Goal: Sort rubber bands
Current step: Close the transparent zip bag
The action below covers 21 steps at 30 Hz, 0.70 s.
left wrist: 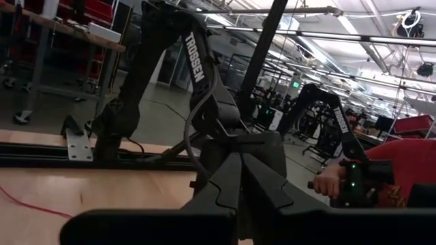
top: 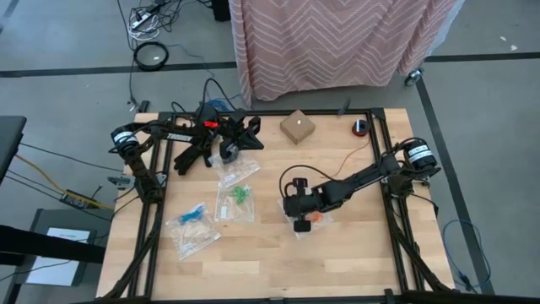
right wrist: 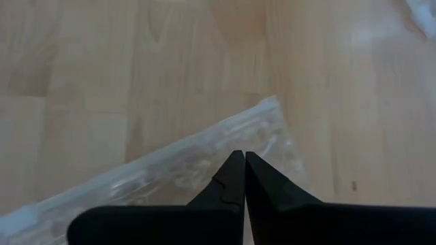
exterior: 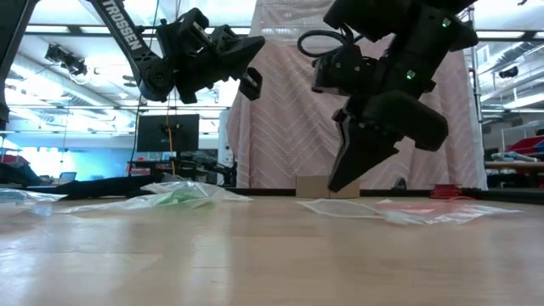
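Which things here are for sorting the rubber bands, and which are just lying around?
For the job: green bands, blue bands, orange bands, the clear bags holding them, right pincer shut over one bag.

Lying about: cardboard box, red tape roll, left pincer waiting at the back.

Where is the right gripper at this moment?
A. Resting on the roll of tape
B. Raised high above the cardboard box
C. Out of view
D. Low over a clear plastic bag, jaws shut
D: the right gripper hangs over the clear plastic bag with its jaws pressed together.
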Each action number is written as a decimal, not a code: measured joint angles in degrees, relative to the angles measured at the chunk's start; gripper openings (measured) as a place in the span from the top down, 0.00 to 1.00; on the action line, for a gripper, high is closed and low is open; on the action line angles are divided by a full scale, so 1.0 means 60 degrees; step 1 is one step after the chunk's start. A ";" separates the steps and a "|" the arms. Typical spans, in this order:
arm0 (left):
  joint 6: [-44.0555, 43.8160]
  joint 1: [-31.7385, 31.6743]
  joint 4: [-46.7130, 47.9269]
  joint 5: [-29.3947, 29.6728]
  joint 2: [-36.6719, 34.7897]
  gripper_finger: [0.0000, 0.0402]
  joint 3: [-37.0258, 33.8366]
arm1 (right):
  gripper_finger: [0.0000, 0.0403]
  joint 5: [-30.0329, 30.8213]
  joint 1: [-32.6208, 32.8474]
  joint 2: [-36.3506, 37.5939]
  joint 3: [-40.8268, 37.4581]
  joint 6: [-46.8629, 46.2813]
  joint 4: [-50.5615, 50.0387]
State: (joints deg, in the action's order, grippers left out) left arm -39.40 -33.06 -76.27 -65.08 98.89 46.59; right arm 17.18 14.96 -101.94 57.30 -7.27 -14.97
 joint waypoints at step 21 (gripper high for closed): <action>-0.0299 -0.0002 0.0005 -0.0020 0.0000 0.95 0.0000 | 1.00 -0.1185 -0.0904 -0.0026 -0.0025 0.0230 -0.0014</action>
State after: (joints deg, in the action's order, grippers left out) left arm -41.19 -33.07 -76.24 -65.20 98.89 46.59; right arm 10.07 9.54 -102.10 57.15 -5.89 -15.05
